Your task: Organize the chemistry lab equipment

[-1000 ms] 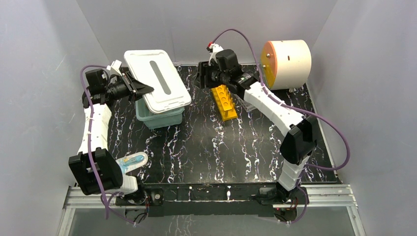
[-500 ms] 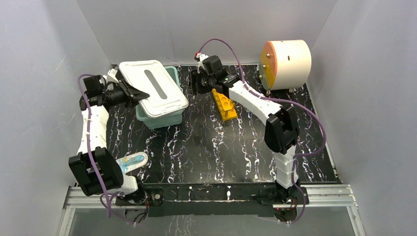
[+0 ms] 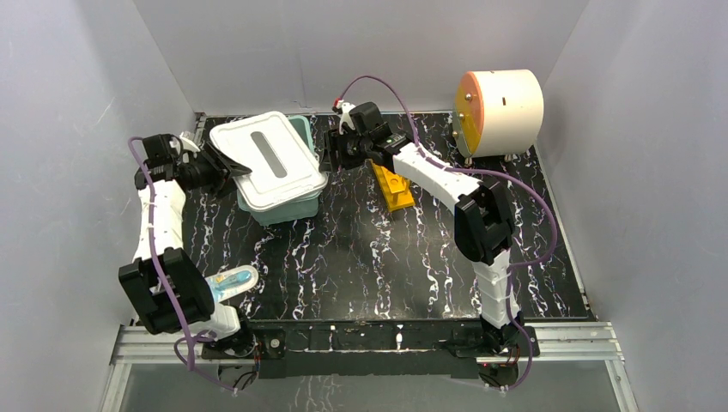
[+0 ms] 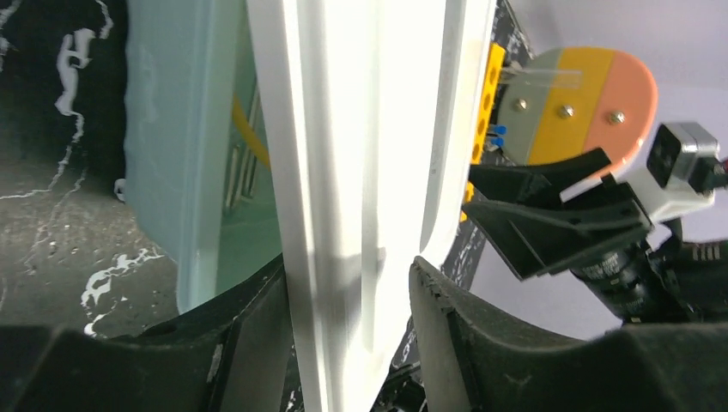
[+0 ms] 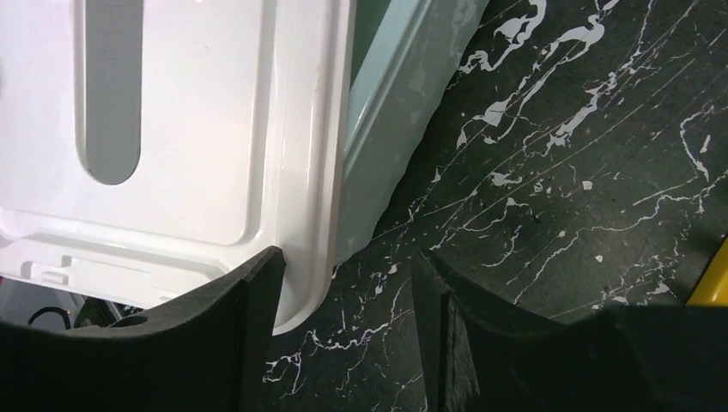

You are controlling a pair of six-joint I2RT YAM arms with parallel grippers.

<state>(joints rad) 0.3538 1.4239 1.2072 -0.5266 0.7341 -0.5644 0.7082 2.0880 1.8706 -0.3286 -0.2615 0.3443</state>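
At the upper left of the overhead view, the left gripper [image 3: 216, 163] is opening around the left edge of the white lid [image 3: 268, 159], letting it go. The left wrist view confirms it: the fingers [image 4: 253, 335] are parted around the lid's rim, with a gap beside the right-hand finger.

The lid lies askew over the teal bin [image 3: 288, 206], and the bin's rim is exposed at the lid's upper right corner. Through the opening under the lid, in the left wrist view, a thin amber tube [image 4: 247, 129] shows inside the bin. Its other contents cannot be made out.

The right gripper [image 3: 330, 159] stands just right of the lid. In the right wrist view its fingers [image 5: 253, 318] are spread wide and grip nothing. The lid's corner sits at the inner face of the finger on the left of the frame, and bare bench [image 3: 360, 257] shows across the rest of the gap.

The yellow rack with round holes [image 3: 392, 187] lies on the bench at top centre, just right of the right gripper and apart from the bin, its far end under the right arm. A white drum with an orange face [image 3: 502, 101] stands at upper right. A clear oblong item [image 3: 230, 281] lies at lower left beside the left arm; it is too small to identify.
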